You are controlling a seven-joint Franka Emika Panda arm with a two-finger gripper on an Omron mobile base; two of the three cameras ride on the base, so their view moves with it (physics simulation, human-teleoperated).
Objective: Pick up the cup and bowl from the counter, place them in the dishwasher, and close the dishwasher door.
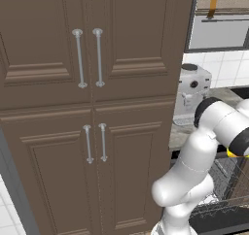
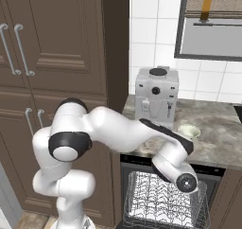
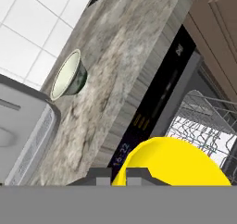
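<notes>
Left base view: the arm reaches toward 3 o'clock, and a sliver of the yellow cup peeks out at the right edge, hanging above the dishwasher rack. The coffee machine sits on the desk behind it.

Right base view: the dishwasher door looks dropped open with the wire rack pulled out at 6 o'clock. The bowl is on the desk, just beside the coffee machine at its 4 o'clock. The hand hangs over the rack, below the slab edge.

Hand view: the fingers are clamped on the cup, which fills the 5 o'clock corner, over the rack.

So my guess is roughly a quarter in: cup picked up but not set down yet, bowl untouched, door left to shut.

Writing: the black top strip has a pale blue clock display, looks like "16:22", plus small white marks too tiny to read.
</notes>
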